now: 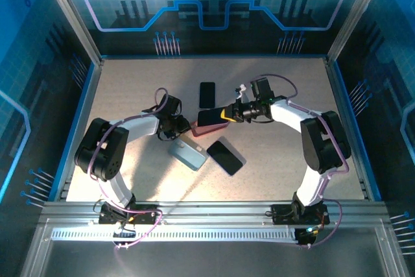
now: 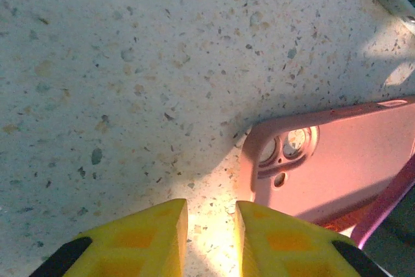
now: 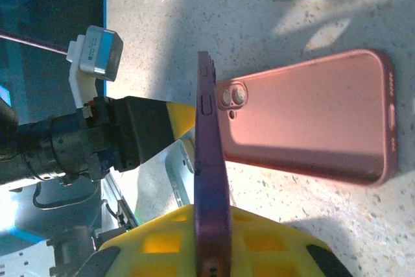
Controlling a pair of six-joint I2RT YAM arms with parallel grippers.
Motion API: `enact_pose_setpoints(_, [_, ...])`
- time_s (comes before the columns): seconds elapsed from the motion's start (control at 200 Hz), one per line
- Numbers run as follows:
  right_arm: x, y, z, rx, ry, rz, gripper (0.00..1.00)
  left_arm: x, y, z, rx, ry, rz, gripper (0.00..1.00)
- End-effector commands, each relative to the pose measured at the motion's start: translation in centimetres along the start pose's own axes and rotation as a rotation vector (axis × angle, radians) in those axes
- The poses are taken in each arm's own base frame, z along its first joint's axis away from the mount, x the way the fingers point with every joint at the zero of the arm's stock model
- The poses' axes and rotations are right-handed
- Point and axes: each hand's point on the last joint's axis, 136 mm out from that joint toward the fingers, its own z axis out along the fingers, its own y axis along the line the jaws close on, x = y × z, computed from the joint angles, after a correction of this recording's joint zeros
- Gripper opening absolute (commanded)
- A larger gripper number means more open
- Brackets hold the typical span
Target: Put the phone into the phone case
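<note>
The pink phone case [image 1: 206, 129] lies flat in the middle of the table, its camera cutout [image 2: 288, 147] towards my left gripper. My right gripper [image 3: 211, 215] is shut on the purple phone [image 3: 209, 160], which it holds tilted, screen up, just above the case [image 3: 311, 121], near the cutout end. In the top view that gripper [image 1: 227, 113] reaches in from the right with the phone [image 1: 211, 117] over the case. My left gripper [image 2: 212, 215] sits low at the case's corner [image 2: 256, 141], its jaws slightly apart with bare table between them. Its yellow finger [image 3: 178, 118] is just beyond the phone.
A black phone [image 1: 207, 94] lies behind the case and another black phone [image 1: 225, 156] in front of it. A light blue case [image 1: 188, 152] rests near my left gripper [image 1: 176, 124]. Blue walls and metal posts ring the speckled table [image 1: 130, 89].
</note>
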Motion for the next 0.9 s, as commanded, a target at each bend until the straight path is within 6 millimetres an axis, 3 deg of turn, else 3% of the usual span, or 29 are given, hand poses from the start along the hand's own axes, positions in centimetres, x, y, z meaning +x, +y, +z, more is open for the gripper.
enact_pose_setpoints(0.0, [0.7, 0.0, 0.1, -0.03, 0.086, -0.034, 0.0, -0.3, -0.1, 0.3, -0.02, 0.002, -0.031, 0.26])
enact_pose_setpoints(0.896, [1.6, -2.7, 2.5, -0.026, 0.184, 0.0, 0.0, -1.3, -0.8, 2.8, -0.027, 0.019, -0.039, 0.26])
